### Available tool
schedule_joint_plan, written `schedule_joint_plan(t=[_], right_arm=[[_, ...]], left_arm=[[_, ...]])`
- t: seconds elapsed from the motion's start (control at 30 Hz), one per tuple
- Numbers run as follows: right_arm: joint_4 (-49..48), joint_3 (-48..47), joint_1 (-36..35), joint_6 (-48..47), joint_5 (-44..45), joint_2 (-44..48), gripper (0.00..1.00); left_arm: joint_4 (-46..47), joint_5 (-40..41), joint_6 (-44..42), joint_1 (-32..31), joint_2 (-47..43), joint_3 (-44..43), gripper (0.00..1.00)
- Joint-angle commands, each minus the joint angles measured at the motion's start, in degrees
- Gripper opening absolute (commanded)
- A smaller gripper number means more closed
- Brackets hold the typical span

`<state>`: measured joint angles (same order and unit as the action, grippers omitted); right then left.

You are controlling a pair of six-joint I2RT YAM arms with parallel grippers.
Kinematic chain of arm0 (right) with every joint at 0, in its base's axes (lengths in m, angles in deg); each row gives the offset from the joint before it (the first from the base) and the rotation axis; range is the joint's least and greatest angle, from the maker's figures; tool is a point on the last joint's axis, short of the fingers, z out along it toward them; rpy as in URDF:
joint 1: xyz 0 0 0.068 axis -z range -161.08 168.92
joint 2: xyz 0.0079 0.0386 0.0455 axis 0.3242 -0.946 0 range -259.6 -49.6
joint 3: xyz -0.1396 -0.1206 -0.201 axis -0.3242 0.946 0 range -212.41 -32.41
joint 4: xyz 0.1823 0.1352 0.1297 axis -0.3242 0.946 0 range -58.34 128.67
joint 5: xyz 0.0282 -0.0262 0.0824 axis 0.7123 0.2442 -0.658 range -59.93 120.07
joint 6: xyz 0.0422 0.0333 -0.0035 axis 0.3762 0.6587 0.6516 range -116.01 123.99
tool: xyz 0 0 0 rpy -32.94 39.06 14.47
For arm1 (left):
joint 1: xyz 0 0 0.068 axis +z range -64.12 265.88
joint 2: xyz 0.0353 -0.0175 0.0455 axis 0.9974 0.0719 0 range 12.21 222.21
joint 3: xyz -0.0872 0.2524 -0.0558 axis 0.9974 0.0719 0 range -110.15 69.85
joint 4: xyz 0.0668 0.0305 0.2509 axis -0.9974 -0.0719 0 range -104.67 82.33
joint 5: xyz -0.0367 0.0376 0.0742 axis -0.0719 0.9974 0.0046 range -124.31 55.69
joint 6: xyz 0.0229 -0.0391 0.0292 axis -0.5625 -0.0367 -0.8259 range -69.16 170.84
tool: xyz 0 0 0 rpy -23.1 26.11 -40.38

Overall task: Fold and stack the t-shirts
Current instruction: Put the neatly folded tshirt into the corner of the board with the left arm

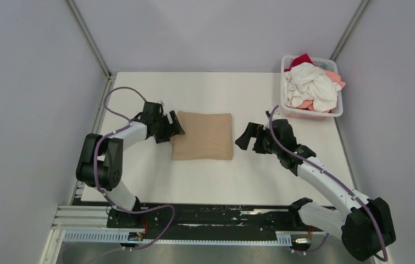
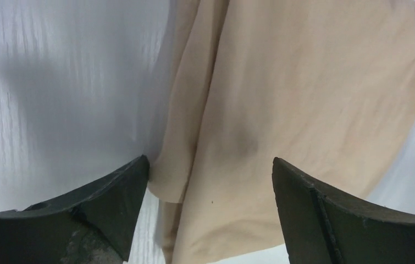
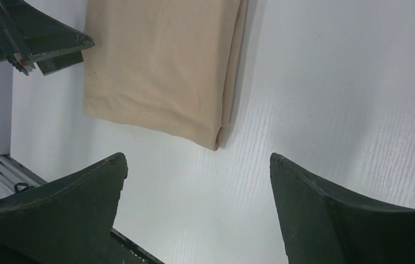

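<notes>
While right gripper (image 1: pixel 243 138) gapes empty, wide-open left gripper (image 1: pixel 175 128) straddles tan t-shirt (image 1: pixel 205 136) edge.

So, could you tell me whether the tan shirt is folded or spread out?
Folded: the tan shirt lies as a compact rectangle, no sleeves showing, layers stacked along its edge.

The white table (image 1: pixel 221 181) bears a folded tan t-shirt (image 1: pixel 202 136) and a basket (image 1: pixel 310 114).

Folded t-shirt (image 1: pixel 203 136) on table (image 1: pixel 249 181) centre; basket (image 1: pixel 310 114) at back right corner
</notes>
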<state>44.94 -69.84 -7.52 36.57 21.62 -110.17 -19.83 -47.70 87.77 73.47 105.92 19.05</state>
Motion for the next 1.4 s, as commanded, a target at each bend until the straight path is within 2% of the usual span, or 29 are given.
schedule_joint_plan(t=[0.0,0.07,0.1,0.13,0.17,0.2,0.23,0.3,0.4,0.47,0.57,0.7,0.77,0.83,0.97,1.13,1.37], right_arm=[[1.84,-0.31,0.50,-1.97,1.40,1.55,1.00],[1.90,-0.17,0.73,-2.66,2.59,1.24,1.00],[1.89,0.00,0.76,-2.65,4.00,0.92,1.00],[1.98,0.25,1.02,-2.61,4.77,0.49,1.00],[2.01,0.44,1.29,-2.61,4.89,0.17,1.00],[2.00,0.69,1.61,-2.61,4.89,-0.15,1.00],[1.96,0.89,1.94,-2.64,5.18,-0.41,1.00],[1.95,1.08,2.82,-2.90,5.57,-0.95,1.00],[1.95,0.98,4.21,-3.97,4.50,-1.83,1.00],[1.94,0.83,4.73,-5.03,4.20,-2.50,1.00],[1.95,0.62,5.22,-6.07,5.07,-3.86,1.00],[1.86,0.35,6.22,-7.13,6.60,-5.88,1.00],[1.86,0.03,6.84,-7.43,6.49,-6.99,1.00],[1.87,-0.33,7.23,-7.29,6.34,-7.96,1.00],[1.85,-0.27,7.62,-6.38,7.13,-8.77,1.00],[1.86,0.25,7.80,-4.37,8.35,-7.35,1.00],[1.95,0.64,7.84,-3.54,11.57,-2.79,1.00]], left_arm=[[2.54,-4.85,-3.20,-0.58,4.09,-2.59,0.85],[3.05,-5.00,-3.10,-1.05,6.13,-4.28,0.72],[2.68,-4.24,-3.10,-1.27,7.74,-4.95,0.58],[1.88,-4.14,-3.18,-1.37,8.60,-6.48,0.52],[1.53,-4.16,-3.31,-1.41,10.22,-7.15,0.38],[1.11,-4.10,-3.41,-1.45,10.90,-8.53,0.30],[0.92,-3.88,-3.38,-1.45,12.18,-9.18,0.17],[-1.19,-0.88,-3.60,-1.33,13.71,-12.20,0.01],[-6.88,5.33,-4.66,0.69,16.29,-19.19,0.00],[-8.13,6.56,-6.25,3.41,17.31,-22.93,0.00],[-9.41,7.35,-11.63,6.84,19.01,-27.74,0.00],[-15.21,10.72,-18.75,11.37,24.24,-38.78,0.00],[-18.03,9.26,-21.31,14.88,28.16,-45.46,0.00],[-22.98,8.85,-23.48,17.57,32.61,-55.96,0.00],[-32.23,11.23,-28.38,21.71,41.08,-71.39,0.00],[-31.42,10.92,-33.16,25.74,45.24,-77.73,0.00],[-28.15,12.79,-33.44,28.20,47.69,-82.41,0.00]])
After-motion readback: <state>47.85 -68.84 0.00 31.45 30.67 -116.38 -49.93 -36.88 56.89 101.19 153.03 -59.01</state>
